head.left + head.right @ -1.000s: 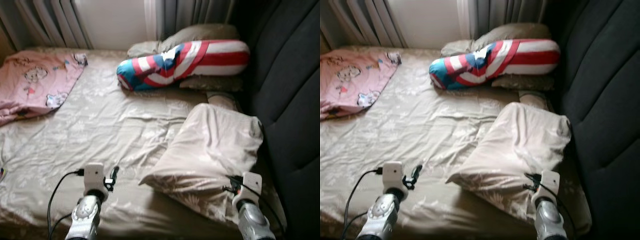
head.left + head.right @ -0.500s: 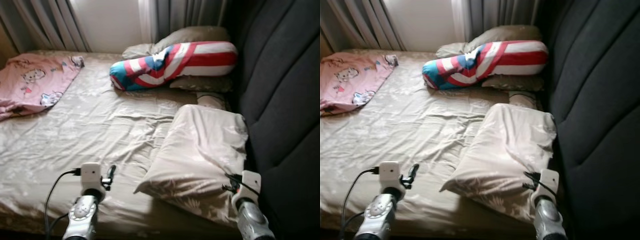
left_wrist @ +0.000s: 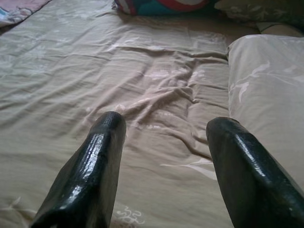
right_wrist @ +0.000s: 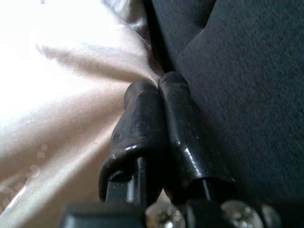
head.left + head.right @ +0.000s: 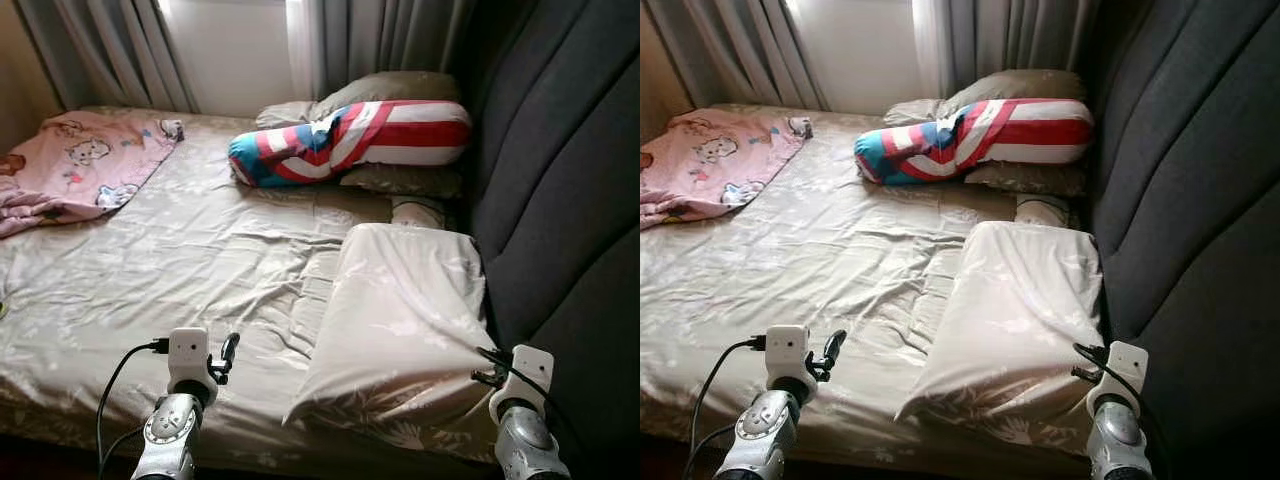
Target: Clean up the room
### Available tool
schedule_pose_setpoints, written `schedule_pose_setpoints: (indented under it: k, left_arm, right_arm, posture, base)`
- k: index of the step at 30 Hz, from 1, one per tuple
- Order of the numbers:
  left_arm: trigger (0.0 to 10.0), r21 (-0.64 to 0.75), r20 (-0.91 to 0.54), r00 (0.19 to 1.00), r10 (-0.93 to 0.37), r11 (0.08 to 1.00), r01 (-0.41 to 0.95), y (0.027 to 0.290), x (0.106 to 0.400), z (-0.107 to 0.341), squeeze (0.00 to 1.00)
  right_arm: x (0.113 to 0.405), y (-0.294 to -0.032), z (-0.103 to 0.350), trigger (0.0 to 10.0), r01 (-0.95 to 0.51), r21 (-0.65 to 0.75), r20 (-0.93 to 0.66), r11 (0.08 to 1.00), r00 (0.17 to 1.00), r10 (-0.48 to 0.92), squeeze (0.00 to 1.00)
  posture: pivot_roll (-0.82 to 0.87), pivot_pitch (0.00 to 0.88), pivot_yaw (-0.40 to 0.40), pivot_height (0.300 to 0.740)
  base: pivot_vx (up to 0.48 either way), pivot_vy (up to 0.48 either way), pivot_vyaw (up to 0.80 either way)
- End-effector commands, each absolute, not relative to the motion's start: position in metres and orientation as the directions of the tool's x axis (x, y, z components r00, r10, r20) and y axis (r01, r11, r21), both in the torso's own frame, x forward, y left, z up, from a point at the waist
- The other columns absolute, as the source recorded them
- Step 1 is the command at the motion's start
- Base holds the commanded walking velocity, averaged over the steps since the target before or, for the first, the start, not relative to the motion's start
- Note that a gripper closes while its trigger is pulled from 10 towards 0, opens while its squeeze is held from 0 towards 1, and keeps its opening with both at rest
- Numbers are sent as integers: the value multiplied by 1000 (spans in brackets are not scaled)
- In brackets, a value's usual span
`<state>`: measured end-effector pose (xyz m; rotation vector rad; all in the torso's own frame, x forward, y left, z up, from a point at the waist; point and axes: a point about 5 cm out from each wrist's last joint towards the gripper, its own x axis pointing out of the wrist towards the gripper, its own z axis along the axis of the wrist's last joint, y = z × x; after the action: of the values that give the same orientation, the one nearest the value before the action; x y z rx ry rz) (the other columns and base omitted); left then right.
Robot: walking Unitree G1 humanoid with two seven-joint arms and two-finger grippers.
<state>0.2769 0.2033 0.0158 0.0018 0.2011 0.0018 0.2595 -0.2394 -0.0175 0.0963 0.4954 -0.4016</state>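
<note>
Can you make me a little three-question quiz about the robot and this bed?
1. True or false: the left pincer is open, with nothing between its fingers.
2. What is the right pincer shut on? A) the pink cartoon blanket B) the beige pillow C) the grey curtain
3. Fill in: the red, white and blue bolster lies at the far end of the bed, on top of a ____ pillow.

Key
1. True. Its two fingers stand apart over the beige sheet.
2. B. It pinches the pillow's edge beside the dark padded headboard.
3. Beige.
</note>
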Motion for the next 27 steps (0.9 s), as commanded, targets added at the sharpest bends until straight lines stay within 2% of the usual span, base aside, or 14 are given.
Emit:
schedule_pose_setpoints:
  k: [1, 6, 8, 12, 22, 25, 26, 27]
  left_arm:
    - [10000, -2, -226, 974, 4, 1000, -5, 204, 273, 11, 0]
    - [10000, -4, -228, 974, -1, 1000, 0, 203, 273, 10, 0]
    - [10000, -4, -228, 974, -1, 1000, 0, 203, 273, 10, 0]
    - [10000, -3, -227, 974, 0, 1000, 0, 203, 273, 10, 0]
    - [10000, -1, -226, 974, -3, 1000, 3, 204, 273, 11, 0]
    - [10000, 0, -231, 973, -6, 1000, 6, 204, 273, 10, 0]
    - [10000, 0, -232, 973, -7, 1000, 7, 204, 273, 10, 0]
    - [10000, 0, -234, 972, -7, 1000, 7, 204, 273, 10, 0]
  right_arm:
    - [268, -244, -7, 10000, 409, -4, -428, 913, 824, -371, 0]
    - [270, -253, 0, 10000, 430, -72, -389, 900, 819, -422, 0]
    - [267, -267, 4, 10000, 505, -136, -356, 852, 778, -518, 0]
    - [263, -281, 9, 10000, 570, -183, -322, 801, 735, -597, 0]
    - [265, -278, 9, 10000, 560, -192, -320, 806, 740, -591, 0]
    - [266, -267, 4, 10000, 516, -157, -348, 842, 769, -537, 0]
    - [267, -264, 3, 10000, 503, -150, -355, 851, 776, -521, 243]
    - [267, -262, 2, 10000, 491, -145, -361, 859, 782, -508, 243]
  posture:
    - [26, 39, -62, 740]
    - [28, 40, -63, 740]
    - [29, 40, -63, 740]
    - [30, 35, -62, 740]
    - [29, 35, -59, 740]
    - [30, 37, -59, 740]
    - [30, 39, -58, 740]
    - [31, 39, -59, 740]
  base:
    - [0, 0, 0]
    - [0, 0, 0]
    - [0, 0, 0]
    - [0, 0, 0]
    - [0, 0, 0]
    - [0, 0, 0]
    - [0, 0, 0]
    - [0, 0, 0]
